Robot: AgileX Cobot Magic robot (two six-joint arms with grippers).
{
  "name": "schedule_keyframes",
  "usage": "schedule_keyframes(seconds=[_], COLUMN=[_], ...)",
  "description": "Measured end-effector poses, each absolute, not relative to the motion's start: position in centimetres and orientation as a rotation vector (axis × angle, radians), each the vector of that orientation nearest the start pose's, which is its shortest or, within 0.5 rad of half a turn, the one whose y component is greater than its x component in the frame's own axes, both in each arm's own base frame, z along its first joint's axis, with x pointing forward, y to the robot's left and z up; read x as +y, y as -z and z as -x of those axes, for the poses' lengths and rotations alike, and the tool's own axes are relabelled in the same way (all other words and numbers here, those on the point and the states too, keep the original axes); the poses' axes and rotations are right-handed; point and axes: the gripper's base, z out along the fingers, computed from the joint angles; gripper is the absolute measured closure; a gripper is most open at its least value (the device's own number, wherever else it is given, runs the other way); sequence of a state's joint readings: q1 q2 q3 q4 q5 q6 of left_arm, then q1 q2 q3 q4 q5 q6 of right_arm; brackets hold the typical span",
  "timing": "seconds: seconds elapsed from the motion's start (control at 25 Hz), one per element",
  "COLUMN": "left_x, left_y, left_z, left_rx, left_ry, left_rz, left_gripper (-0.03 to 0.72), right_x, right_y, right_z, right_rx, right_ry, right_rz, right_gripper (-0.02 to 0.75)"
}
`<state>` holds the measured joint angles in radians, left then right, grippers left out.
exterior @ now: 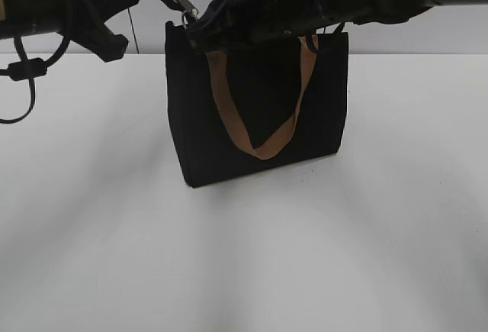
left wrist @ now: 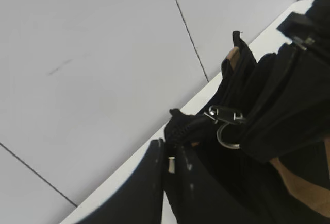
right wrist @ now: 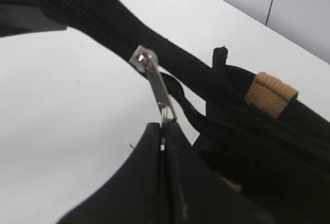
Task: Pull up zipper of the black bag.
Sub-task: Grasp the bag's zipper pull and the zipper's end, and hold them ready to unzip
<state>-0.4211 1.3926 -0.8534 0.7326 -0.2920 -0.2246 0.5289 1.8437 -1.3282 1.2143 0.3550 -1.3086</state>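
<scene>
Pinching the pull tab: my right fingers [right wrist: 164, 131] are pressed flat together on the end of the small silver metal zipper slider [right wrist: 146, 59], tab drawn taut between slider and fingertips. Slider sits on the black zip track at the top corner of the boxy black fabric tote [exterior: 259, 111], which stands upright on the white counter [exterior: 244, 256], tan webbing strap handle [exterior: 259, 130] hanging down its front. Left fingers [left wrist: 166, 157] look clamped on the black tail of the track beyond that corner, though how tightly I cannot tell. Track's long axis runs along the bag top, away from the left arm. My reading: right arm is the puller, left is the anchor; any pull must follow the track line.
</scene>
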Motion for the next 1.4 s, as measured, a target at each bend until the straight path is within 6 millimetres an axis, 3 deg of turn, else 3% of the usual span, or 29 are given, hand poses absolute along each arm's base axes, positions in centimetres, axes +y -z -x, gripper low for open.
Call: schedule_keyframes(seconds=[0.52, 1.4], left_x=[-13.3, -12.0], left_y=[-29.0, -28.6], left_z=[-27.9, -28.3], left_rx=[1.655, 1.722], left_ry=[0.056, -0.003], left_rz=[-0.899, -0.87], left_gripper=[0.673, 0.673], right_x=[23.3, 17.6], right_y=[-25.5, -25.8], right_z=[-34.6, -37.6], right_rx=[2.034, 2.118], right_ry=[-0.601, -0.555], right_rz=[0.9, 0.663], right_gripper=[0.753, 0.753])
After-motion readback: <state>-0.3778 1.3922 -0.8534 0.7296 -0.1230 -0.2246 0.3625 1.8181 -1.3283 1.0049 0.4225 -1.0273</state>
